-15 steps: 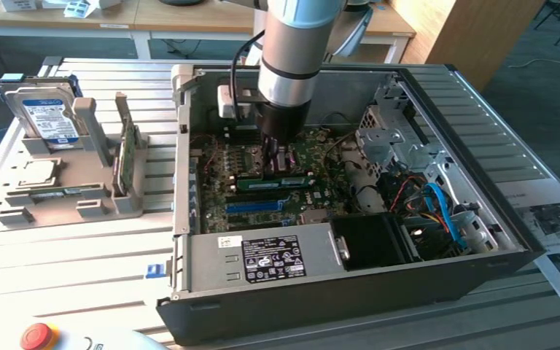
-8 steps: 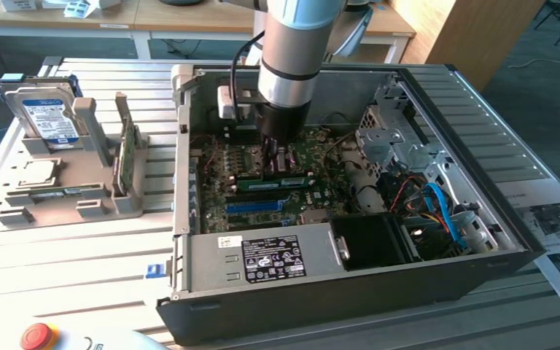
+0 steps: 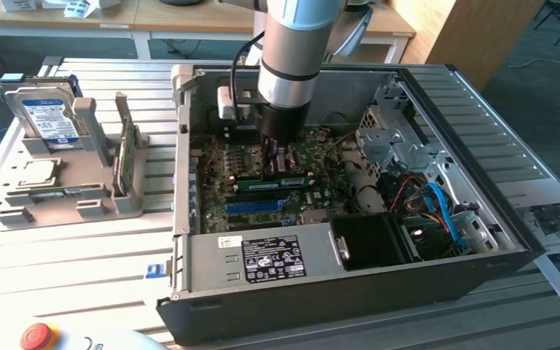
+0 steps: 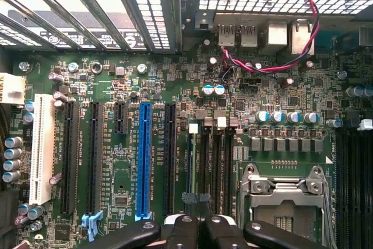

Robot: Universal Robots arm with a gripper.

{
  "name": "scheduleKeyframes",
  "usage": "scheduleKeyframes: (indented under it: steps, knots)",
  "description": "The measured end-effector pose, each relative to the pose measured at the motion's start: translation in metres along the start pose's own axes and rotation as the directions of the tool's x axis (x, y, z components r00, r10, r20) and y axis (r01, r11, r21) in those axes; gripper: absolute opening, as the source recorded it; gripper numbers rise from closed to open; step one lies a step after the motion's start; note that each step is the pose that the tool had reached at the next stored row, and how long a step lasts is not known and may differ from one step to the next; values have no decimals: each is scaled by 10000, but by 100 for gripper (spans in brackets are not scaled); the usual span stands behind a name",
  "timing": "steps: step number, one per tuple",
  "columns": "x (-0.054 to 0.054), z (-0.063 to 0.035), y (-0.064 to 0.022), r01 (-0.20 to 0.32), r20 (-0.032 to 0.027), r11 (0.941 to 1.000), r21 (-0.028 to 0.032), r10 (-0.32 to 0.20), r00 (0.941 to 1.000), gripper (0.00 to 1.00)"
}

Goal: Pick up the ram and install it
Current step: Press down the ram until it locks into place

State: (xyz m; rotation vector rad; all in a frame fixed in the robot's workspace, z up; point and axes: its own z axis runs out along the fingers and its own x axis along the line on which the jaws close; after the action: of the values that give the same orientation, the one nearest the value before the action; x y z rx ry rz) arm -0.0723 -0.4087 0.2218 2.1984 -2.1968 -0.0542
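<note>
The ram (image 3: 275, 182) lies along the memory slots inside the open computer case, just beside the blue slot (image 3: 260, 206) and directly under the gripper (image 3: 278, 159). The gripper's fingers are pressed together. I cannot tell whether they nip the stick's top edge or merely rest against it.

The risk, as I judge it, is a crooked seat. If the stick is tilted, or one end sits higher than the other, pressing down could bend it or strain the board. Fingers slipping off the thin edge could strike the processor socket (image 4: 284, 193), which lies beyond the memory slots from the blue slot.
</note>
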Motion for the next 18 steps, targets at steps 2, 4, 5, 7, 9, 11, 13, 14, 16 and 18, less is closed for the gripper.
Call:
scheduleKeyframes:
  steps: [2,4,5,7,9,11,13,14,16,18]
  knots:
    - [-1,-4,0,0,8,10000,4,0,10000,11]
    - [-1,-13,0,0,11,10000,8,0,10000,11]
    - [-1,-20,0,1,10,10000,8,-1,10000,11]
    - [-1,-37,1,0,4,10000,2,0,10000,11]
    - [0,-58,3,0,0,10000,1,0,10000,11]
    - [0,-82,3,0,0,10000,1,0,10000,11]
    - [0,-109,3,0,1,10000,1,0,10000,11]
    - [0,-123,3,0,1,10000,1,0,10000,11]
    - [0,-151,4,0,0,10000,1,0,10000,11]
    - [0,-189,5,0,1,10000,1,0,10000,11]
